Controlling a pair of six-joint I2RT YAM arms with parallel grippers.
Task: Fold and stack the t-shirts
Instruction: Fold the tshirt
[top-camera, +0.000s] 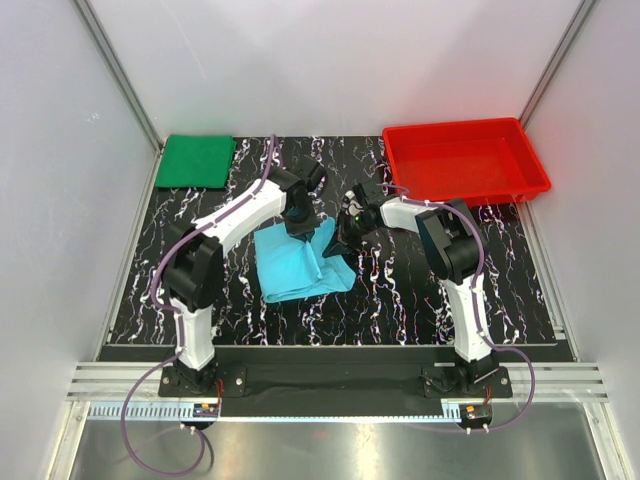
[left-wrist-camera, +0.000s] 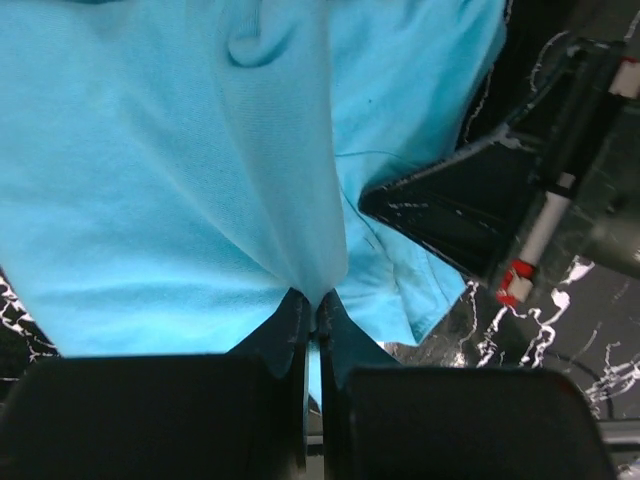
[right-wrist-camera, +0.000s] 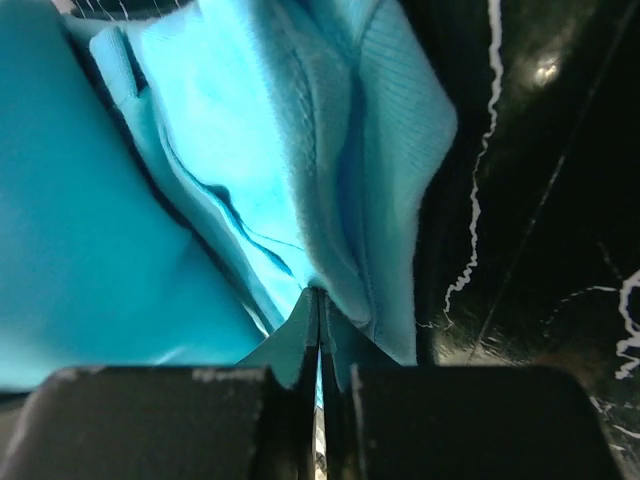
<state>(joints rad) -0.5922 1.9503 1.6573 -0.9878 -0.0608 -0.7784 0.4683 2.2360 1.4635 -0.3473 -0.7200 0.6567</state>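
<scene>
Clenched on bunched folds of the soft, wrinkled blue shirt (top-camera: 300, 265) left of the red plastic tray (top-camera: 450, 127), the left gripper (left-wrist-camera: 312, 300) and right gripper (right-wrist-camera: 318, 295) hide its upper edge; the flat-folded green shirt (top-camera: 197, 160) lies farther left.

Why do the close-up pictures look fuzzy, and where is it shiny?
Left wrist view: the blue shirt is evenly lit; the near fingers look dark and soft. Right wrist view: the shirt glows bright, with shadowed folds, and the black table has a small glare spot. Top view: sharp, with light reflecting off the metal strip in front.
</scene>
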